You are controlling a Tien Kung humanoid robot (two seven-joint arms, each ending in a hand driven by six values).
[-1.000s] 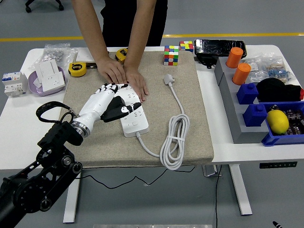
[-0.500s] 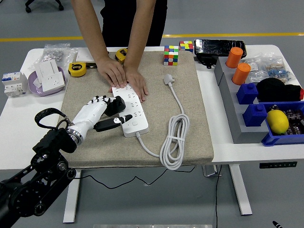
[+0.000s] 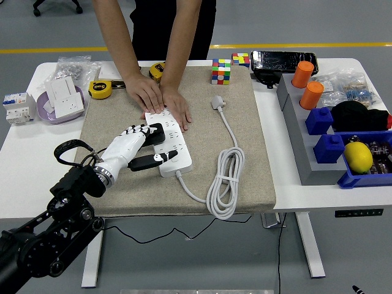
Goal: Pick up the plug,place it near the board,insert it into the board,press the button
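Currently, your inventory reads as follows. Item 1: white rectangular power strip board point(image 3: 169, 146), lying on the beige fabric mat point(image 3: 245, 177), its far end pinned under 2 hands of the person point(image 3: 166, 101) at the table's far side. Item 2: black plug point(image 3: 154, 133), held in your left hand's fingers at the board's left part. Item 3: your left hand point(image 3: 131, 149), white with black fingers, resting at the board's left edge; fingers apart, fingertips touching the plug, thumb lying across the board's near end. Item 4: white cable with plug end point(image 3: 225, 177), coiled right of the board.
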